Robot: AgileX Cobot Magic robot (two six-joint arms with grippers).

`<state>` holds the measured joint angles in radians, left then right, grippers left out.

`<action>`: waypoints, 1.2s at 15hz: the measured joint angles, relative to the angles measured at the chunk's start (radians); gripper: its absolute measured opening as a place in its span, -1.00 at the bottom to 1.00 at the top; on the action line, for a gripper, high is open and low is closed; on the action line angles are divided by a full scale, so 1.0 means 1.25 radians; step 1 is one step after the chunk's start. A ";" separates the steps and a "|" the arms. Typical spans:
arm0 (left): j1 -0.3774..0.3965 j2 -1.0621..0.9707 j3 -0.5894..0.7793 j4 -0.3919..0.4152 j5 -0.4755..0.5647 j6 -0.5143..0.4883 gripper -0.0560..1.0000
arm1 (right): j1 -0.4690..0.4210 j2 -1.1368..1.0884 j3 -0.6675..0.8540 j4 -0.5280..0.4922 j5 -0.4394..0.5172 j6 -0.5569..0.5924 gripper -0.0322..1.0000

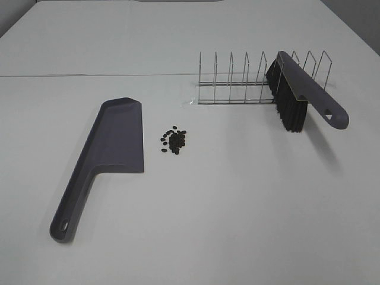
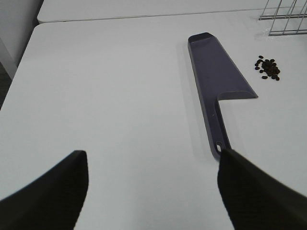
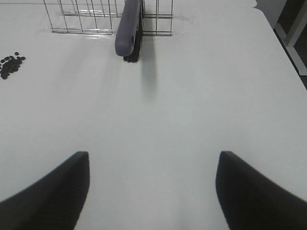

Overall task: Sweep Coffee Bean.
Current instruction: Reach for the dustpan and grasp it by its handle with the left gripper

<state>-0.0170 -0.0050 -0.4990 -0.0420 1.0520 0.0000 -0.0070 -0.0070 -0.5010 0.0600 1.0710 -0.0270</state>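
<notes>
A small cluster of dark coffee beans (image 1: 173, 140) lies on the white table, just right of a grey-purple dustpan (image 1: 113, 142) that lies flat with its handle toward the front. The beans (image 2: 267, 68) and dustpan (image 2: 218, 76) also show in the left wrist view. A grey brush (image 1: 303, 89) with black bristles leans in a wire rack (image 1: 249, 80) at the back right. The brush (image 3: 130, 28) and the beans (image 3: 9, 64) show in the right wrist view. My left gripper (image 2: 153, 191) is open and empty, short of the dustpan handle. My right gripper (image 3: 152, 191) is open and empty, short of the brush.
The white table (image 1: 237, 208) carries everything. Its left edge (image 2: 19, 72) shows in the left wrist view and its right edge (image 3: 283, 52) in the right wrist view. A second table surface (image 1: 119, 35) lies behind a seam.
</notes>
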 joint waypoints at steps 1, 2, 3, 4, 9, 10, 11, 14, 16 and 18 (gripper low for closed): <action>0.000 0.000 0.000 0.000 0.000 0.000 0.46 | 0.000 0.000 0.000 0.000 0.000 0.000 0.42; 0.000 0.000 0.000 0.000 0.000 0.000 0.46 | 0.000 0.000 0.000 0.000 0.000 0.000 0.42; 0.000 0.000 0.000 0.000 0.000 0.000 0.46 | 0.000 0.000 0.000 0.000 0.000 0.000 0.42; 0.000 0.000 0.000 0.000 0.000 0.000 0.46 | 0.000 0.000 0.000 0.000 0.000 0.000 0.42; 0.000 0.000 0.000 0.000 0.000 0.000 0.46 | 0.000 0.000 0.000 0.000 0.000 0.000 0.42; 0.000 0.000 0.000 0.000 0.000 0.000 0.46 | 0.000 0.000 0.000 0.000 0.000 0.000 0.42; 0.000 0.000 0.000 0.000 0.000 0.000 0.46 | 0.000 0.000 0.000 0.000 0.000 0.000 0.42; 0.000 0.000 0.000 0.000 0.000 0.000 0.46 | 0.000 0.000 0.000 0.000 0.000 0.000 0.42; 0.000 0.000 0.000 0.000 0.000 0.000 0.46 | 0.000 0.000 0.000 0.000 0.000 0.000 0.42; 0.000 0.000 0.000 0.000 0.000 0.000 0.46 | 0.000 0.000 0.000 0.000 0.000 0.000 0.42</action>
<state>-0.0170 -0.0050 -0.4990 -0.0420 1.0520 0.0000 -0.0070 -0.0070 -0.5010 0.0600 1.0710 -0.0270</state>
